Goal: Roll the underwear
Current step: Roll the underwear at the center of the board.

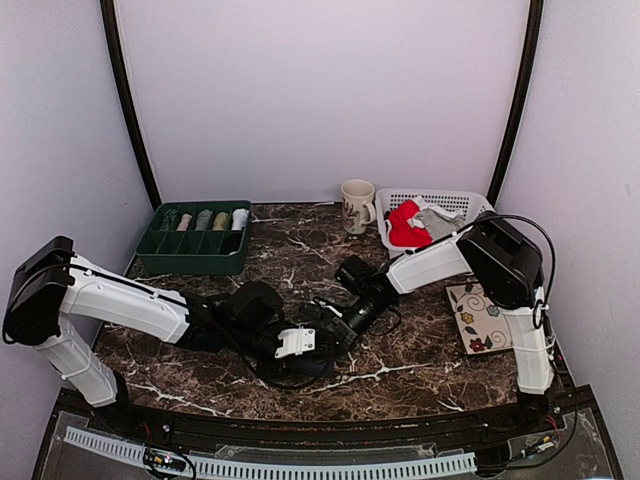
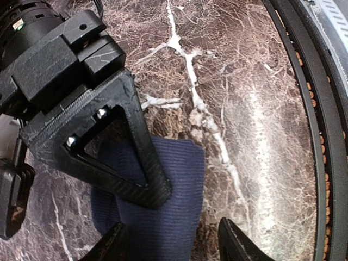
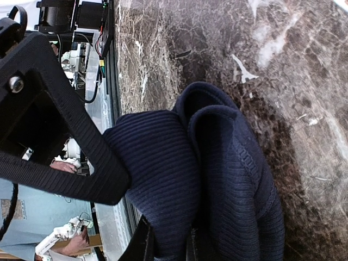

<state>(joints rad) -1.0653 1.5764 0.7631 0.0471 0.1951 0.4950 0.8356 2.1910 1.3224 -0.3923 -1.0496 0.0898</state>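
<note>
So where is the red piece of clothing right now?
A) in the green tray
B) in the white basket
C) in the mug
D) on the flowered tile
B: the red underwear lies inside the white basket, not in any of the other spots.

walls [image 1: 320,90]: plain pale lilac — curved black poles [image 1: 130,110] | table [image 1: 290,255]: dark veined marble | light: even

The left tool [image 2: 174,247] has its jaws apart, the navy underwear [image 2: 174,179] between them on the marble bench [image 2: 244,109]. Just ahead, the right tool [image 2: 152,187] touches the cloth.
</note>
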